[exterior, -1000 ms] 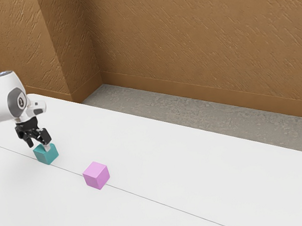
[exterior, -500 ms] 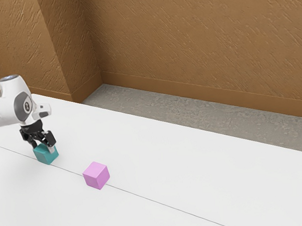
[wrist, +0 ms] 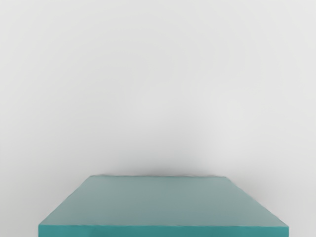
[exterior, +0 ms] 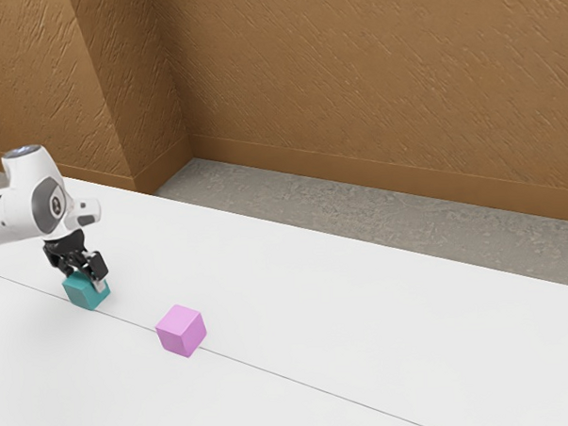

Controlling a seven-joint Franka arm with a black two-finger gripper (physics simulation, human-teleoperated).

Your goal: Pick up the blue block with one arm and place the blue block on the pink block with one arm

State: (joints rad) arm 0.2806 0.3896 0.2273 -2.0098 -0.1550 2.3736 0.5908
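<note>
The pink block stands bare on the counter, so stacking is not done. The blue block rests on the counter, apart from it and not yet lifted. The end effector points down directly over the blue block. Whether it grips cannot be told. The arm bends in from the exterior view's left.

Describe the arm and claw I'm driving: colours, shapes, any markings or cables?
The arm is glossy white, built of rounded, bulbous segments. A grey round cap sits on the side of the joint nearest the hand, with a small dark mark I can't read. The claw is black and compact. I see no loose cables.
</note>
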